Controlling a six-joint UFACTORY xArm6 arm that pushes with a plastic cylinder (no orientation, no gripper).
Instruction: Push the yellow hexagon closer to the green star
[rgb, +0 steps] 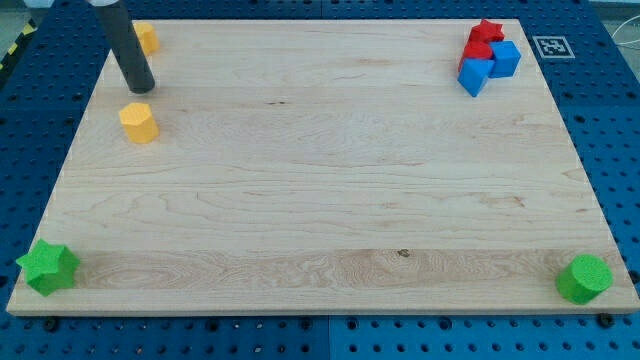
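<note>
Green star (48, 267) sits at the surface's (320, 190) bottom-left corner, yellow hexagon (139, 122) well apart near the top left, so the push looks barely started. No hand here, nothing held; my tip (141, 87) sits just above the hexagon.

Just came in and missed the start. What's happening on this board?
A robot arm's dark rod is working on the yellow hexagon. My tip sits just above it in the view, near the board's top left, apart from the block. The green star waits at the bottom-left corner, so a push toward the view's bottom would bring them closer.
</note>
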